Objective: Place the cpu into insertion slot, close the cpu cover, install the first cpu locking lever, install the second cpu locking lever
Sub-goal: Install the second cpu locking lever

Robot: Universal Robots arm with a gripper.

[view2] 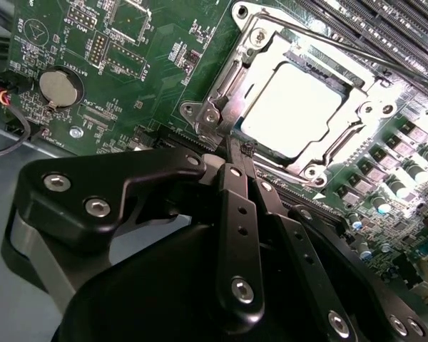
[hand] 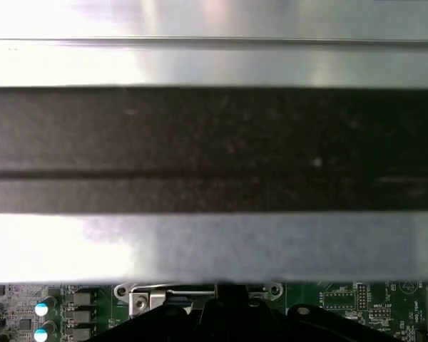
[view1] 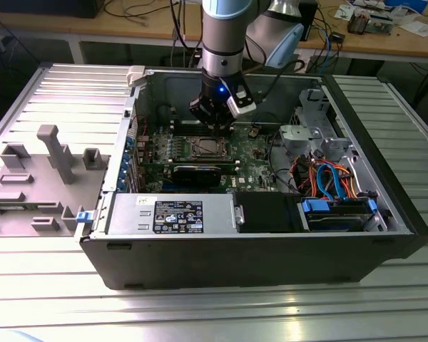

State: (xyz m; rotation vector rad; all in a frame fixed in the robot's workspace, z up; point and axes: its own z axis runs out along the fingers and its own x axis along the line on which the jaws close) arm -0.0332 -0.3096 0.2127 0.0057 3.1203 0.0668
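Gripper [view2: 237, 153] fingers pressed together, tips at socket edge, nothing pinched. Cpu [view2: 294, 107] sits in its slot w/ cover [view2: 227, 91] shut over it (silver top shows thru the opening). All inside open pc case [view1: 271, 253], on the green board [view2: 128, 78].

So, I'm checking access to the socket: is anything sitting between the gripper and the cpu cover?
Nothing visible does. In the second wrist view the gripper has its fingers together right at the edge of the cpu cover, which lies flat around the cpu in the socket. The locking levers and memory slots lie alongside.
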